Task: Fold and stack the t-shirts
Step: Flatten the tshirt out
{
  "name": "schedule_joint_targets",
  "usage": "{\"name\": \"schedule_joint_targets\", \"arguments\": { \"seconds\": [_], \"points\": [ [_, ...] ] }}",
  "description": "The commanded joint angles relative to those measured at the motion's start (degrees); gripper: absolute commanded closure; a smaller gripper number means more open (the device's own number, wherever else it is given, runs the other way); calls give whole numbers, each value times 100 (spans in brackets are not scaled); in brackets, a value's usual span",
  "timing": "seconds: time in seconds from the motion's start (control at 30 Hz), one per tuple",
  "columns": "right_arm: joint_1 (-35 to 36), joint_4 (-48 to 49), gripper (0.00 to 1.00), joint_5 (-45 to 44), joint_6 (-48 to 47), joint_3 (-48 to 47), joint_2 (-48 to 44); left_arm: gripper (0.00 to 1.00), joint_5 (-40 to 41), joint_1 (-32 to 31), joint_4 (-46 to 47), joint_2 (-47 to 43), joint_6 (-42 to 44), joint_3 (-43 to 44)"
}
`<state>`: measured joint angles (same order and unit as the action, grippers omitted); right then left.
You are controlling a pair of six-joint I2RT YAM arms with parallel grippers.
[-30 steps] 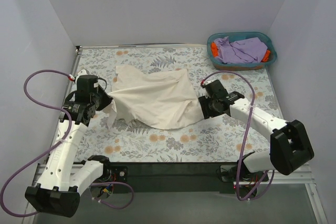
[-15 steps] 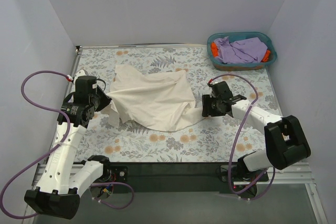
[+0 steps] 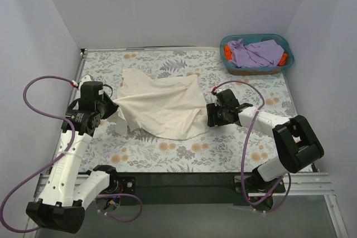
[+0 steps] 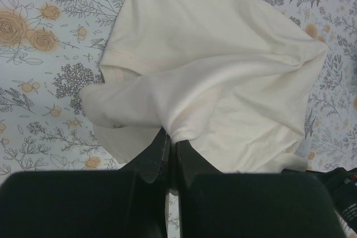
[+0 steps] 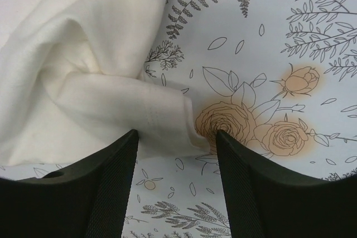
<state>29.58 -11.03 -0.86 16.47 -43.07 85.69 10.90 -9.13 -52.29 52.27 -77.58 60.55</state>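
Note:
A large cream t-shirt lies crumpled across the middle of the floral table. My left gripper is shut on its left edge; in the left wrist view the closed jaws pinch a fold of the cream t-shirt. My right gripper is open at the shirt's right corner; in the right wrist view the fingers straddle a rolled hem of the cream t-shirt without closing on it. A lavender t-shirt and an orange-red garment lie in the basket.
A teal plastic basket stands at the back right corner. White walls enclose the table on three sides. Purple cables loop beside both arms. The floral tablecloth lies bare in front of the shirt.
My right gripper stayed open, lowered, and shifted left toward the cloth. The shirt's right corner lies on the table. My left gripper stayed shut on the left edge.

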Motion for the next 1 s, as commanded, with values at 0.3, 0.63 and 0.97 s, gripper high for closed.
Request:
{"name": "schedule_joint_targets", "arguments": {
  "seconds": [0.3, 0.63, 0.97],
  "points": [
    [390, -891, 99, -1889, -292, -500, 213, 100, 35, 34, 149, -16, 24, -149],
    [-1146, -1947, 99, -2454, 22, -993, -1150, 100, -35, 34, 518, 458, 270, -281],
    [-1411, -1666, 99, -2023, 76, -1678, -196, 99, -518, 42, 2160, 3047, 656, 394]
  ]
}}
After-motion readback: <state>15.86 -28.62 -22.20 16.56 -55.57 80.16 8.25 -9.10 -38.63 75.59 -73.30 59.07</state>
